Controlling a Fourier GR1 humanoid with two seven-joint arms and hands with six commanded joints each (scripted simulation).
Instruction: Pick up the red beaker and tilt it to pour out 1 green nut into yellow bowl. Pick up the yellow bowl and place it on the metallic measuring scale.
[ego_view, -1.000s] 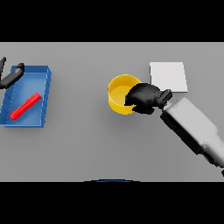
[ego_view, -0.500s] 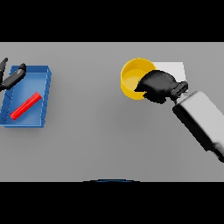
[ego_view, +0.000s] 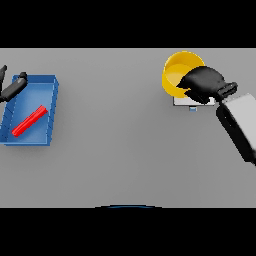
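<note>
the yellow bowl (ego_view: 178, 73) sits at the far right of the grey counter (ego_view: 120, 150), over the metallic measuring scale (ego_view: 191, 101), which is almost wholly hidden beneath bowl and hand; only a pale strip of it shows. the right hand (ego_view: 204, 84) has its dark fingers curled over the bowl's near rim, pinching it, and covers that side of the bowl. whether a nut lies inside cannot be made out. well apart at the far left, a blue tray (ego_view: 50, 116) holds the red beaker (ego_view: 30, 120), lying on its side at a slant. the left hand (ego_view: 12, 88) shows at the tray's far corner, cut off by the edge; its fingers look loosely spread, holding nothing.
</note>
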